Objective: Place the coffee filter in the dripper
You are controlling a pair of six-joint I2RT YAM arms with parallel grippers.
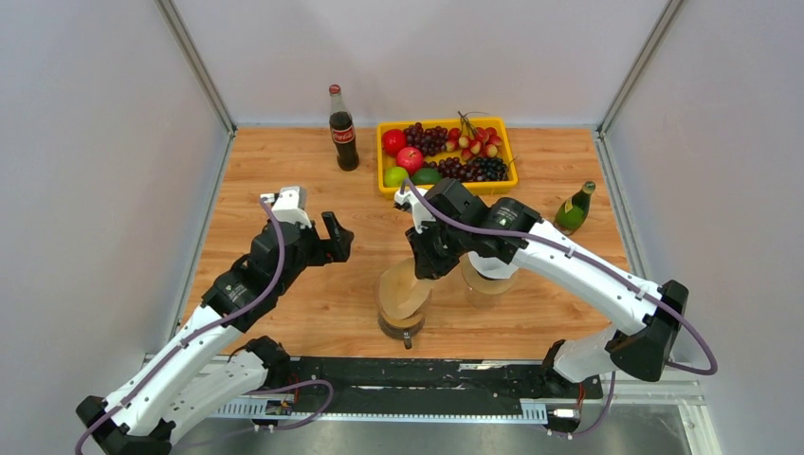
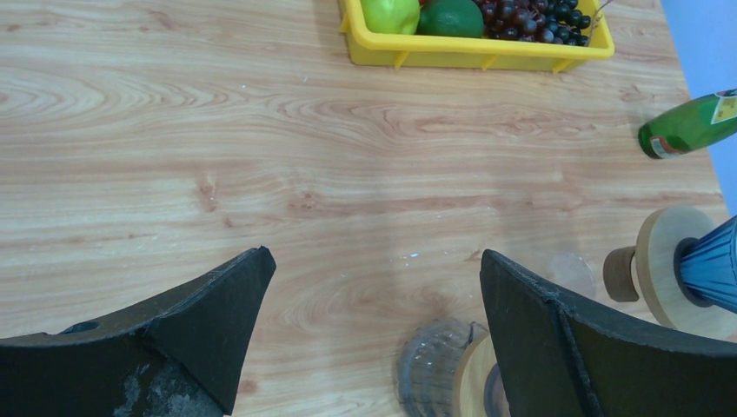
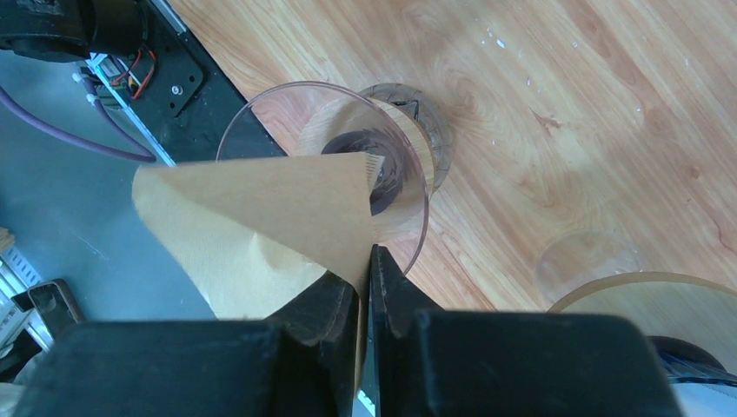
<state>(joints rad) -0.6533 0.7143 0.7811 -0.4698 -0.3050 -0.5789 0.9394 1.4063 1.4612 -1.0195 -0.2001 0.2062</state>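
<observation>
coffee filter point(image 3: 252, 221) edge pinched in right tool point(image 3: 365, 276), tip over dripper point(image 3: 407, 221)

Hardly any readable text. Cola bottle point(image 1: 342, 128) at 11 o'clock on the table: red label point(image 1: 342, 134) with white script, brand-style, too small to make out letter by letter. Green bottle point(image 1: 574, 209) at 2 o'clock: yellow label on the neck, print not legible from the top view. In the left wrist view the same green bottle point(image 2: 687, 129) sits at 3 o'clock, with the yellow label point(image 2: 721, 106) and a red-white band point(image 2: 662, 146), both blurred. No numbers or signs elsewhere.
</observation>
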